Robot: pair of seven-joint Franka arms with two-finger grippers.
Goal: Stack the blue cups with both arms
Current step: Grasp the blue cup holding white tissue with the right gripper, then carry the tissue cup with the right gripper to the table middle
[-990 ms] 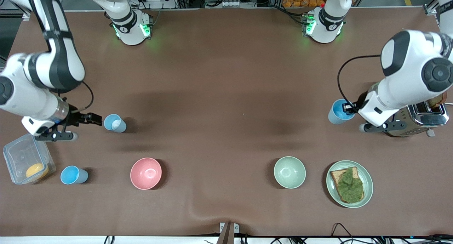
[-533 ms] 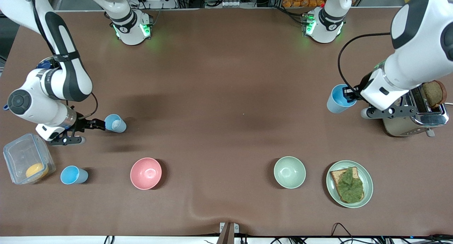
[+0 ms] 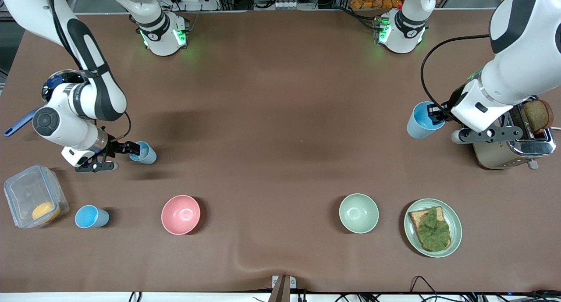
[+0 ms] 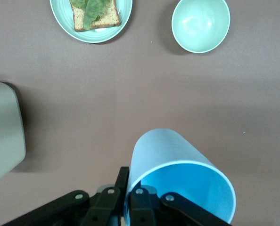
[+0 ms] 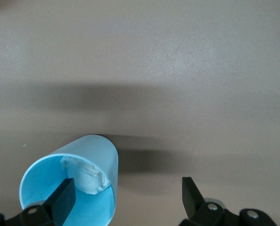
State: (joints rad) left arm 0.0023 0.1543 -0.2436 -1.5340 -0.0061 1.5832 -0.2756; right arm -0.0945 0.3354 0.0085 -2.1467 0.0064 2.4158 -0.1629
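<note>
Front view: left gripper [image 3: 431, 114] has lifted bright-blue-lined plastic tumbler [image 3: 420, 120], jaws clamped on rim, above counter [image 3: 280, 118] beside steel toaster [image 3: 513, 146]. Right gripper [image 3: 131, 149] has advanced; open jaws straddle wall of pale-lined blue tumbler [image 3: 144, 153] on counter. Third blue tumbler [image 3: 91, 217] untouched. Stacking can follow.

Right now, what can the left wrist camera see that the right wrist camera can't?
Only the left wrist view shows the plate with toast and lettuce, the pale green bowl, the toaster's side, and the left gripper shut on the rim of a bright blue cup.

Only the right wrist view shows a cup with something white crumpled inside; the right gripper is open, one of its fingers dipping into it.

Both show a blue cup and brown table.
</note>
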